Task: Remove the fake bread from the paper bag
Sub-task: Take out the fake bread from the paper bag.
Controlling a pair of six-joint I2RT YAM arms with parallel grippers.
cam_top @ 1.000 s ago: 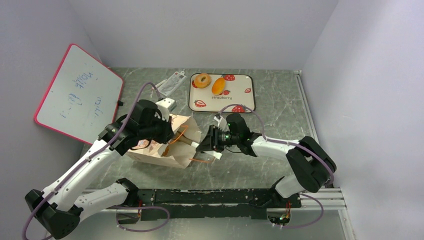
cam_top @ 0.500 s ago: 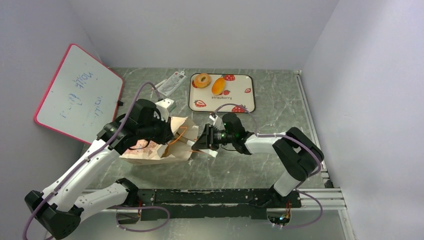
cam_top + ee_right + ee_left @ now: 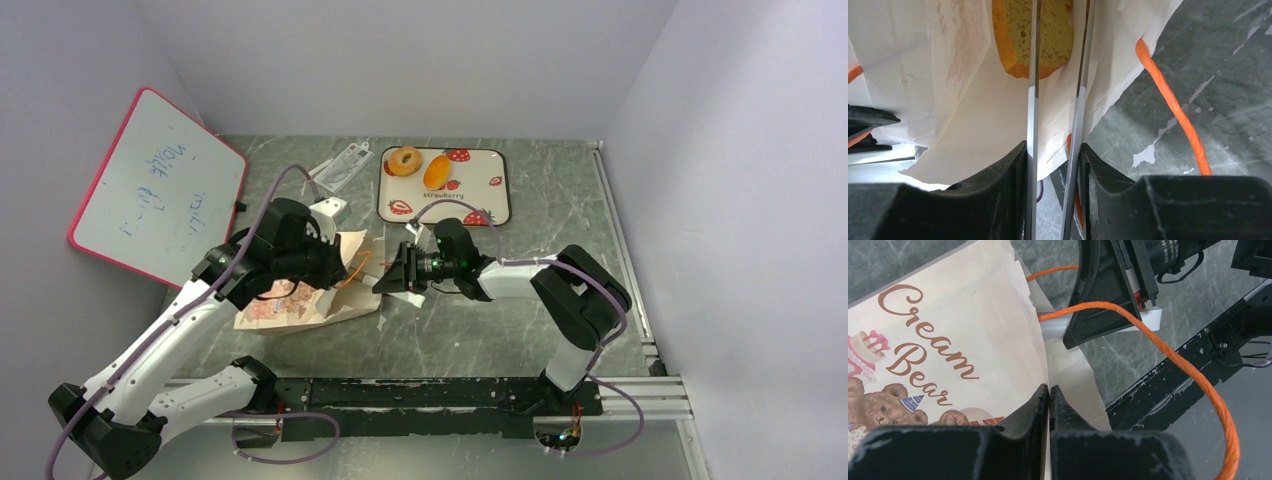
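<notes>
Nearest us, our left claw (image 3: 1049, 395) clamps tight on the paper bag (image 3: 948, 335) rim. Our right claw (image 3: 1057, 100), jaws narrowly parted, has pushed tongs deeper into its mouth, reaching fake bread (image 3: 1013, 35) inside, seemingly ungripped. Beyond, two pieces sit on the tray (image 3: 482, 168).

Fake bread (image 3: 1053, 30) half hidden inside paper bag (image 3: 973, 115)

Three fake breads (image 3: 405, 161), one paper bag (image 3: 330, 305), one tray (image 3: 480, 170).

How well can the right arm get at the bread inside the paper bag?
Probably yes: the right claw sits at the open mouth of the paper bag, bread straight ahead, while the left claw pinches its edge.
</notes>
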